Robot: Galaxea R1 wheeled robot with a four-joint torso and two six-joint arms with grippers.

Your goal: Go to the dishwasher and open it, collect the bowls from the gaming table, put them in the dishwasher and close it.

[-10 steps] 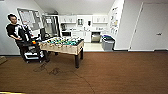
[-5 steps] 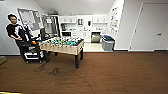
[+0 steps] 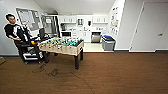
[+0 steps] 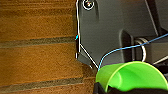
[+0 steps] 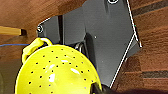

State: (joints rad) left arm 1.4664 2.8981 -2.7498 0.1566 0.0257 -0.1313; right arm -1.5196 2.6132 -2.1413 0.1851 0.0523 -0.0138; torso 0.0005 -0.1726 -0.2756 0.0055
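both bowls, green [image 4: 130, 76] and yellow [image 5: 56, 72], hang over wood floor [image 4: 37, 62].

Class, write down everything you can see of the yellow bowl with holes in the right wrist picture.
The bright yellow perforated plastic bowl looks glossy, its rounded wall dotted with small dark holes and catching light spots. A loop handle of the same yellow sticks out from its rim. It shows close to the camera, above the brown wood-plank floor. What holds it cannot be made out.
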